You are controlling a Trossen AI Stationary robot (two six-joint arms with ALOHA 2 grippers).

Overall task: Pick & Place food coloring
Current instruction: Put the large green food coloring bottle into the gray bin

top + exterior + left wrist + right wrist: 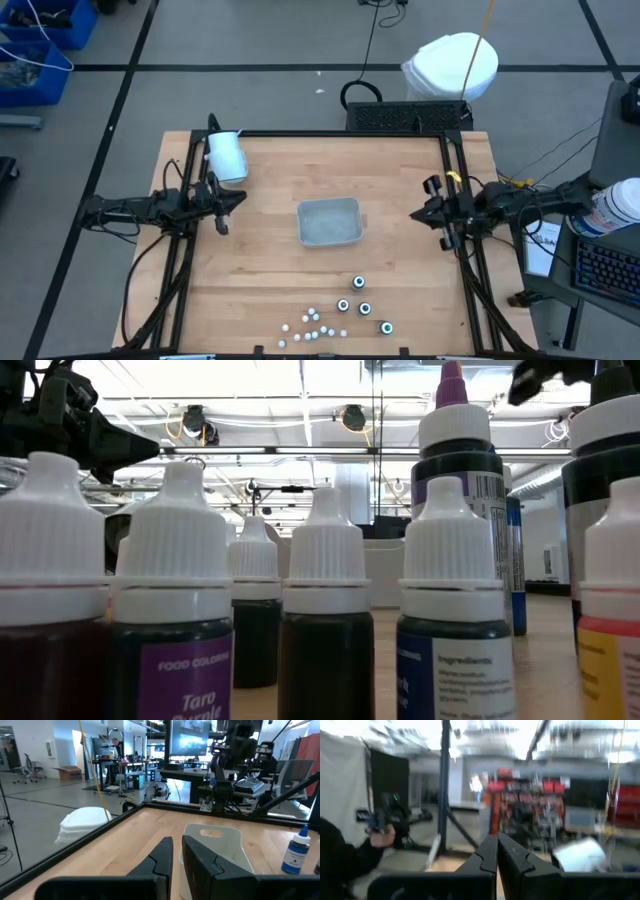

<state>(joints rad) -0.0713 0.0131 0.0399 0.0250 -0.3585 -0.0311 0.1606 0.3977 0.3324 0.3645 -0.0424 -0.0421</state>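
Between my two grippers, on the wooden table (270, 280), sits the pale grey tray (329, 221), well clear of both. My left gripper (236, 199) hangs over the left side of the table with its fingers (161, 857) drawn narrow, only a thin gap between them and nothing in it. Ahead of those fingers I see the tray, and past it, off to one side, a bottle with a blue-tipped white cap and a blue label (297, 849) standing upright on the wood, with part of a second bottle beside it. Just beside my left wrist, toward the back edge, lies a white cylinder (226, 155).

My right gripper (422, 212) hangs over the right edge of the table, fingers (487, 852) pressed nearly together and empty. That view is too smeared to tell much else; a person's hand shows at its edge, out in the room.

All of the food coloring (345, 310) stands at the front of the table, well away from both my grippers: four dark round bottles grouped nearer my right side, and a scatter of tiny white ones spreading from them toward my left. Seen from table height, the bottles (325, 610) are upright, white ribbed caps on, crowded close together.
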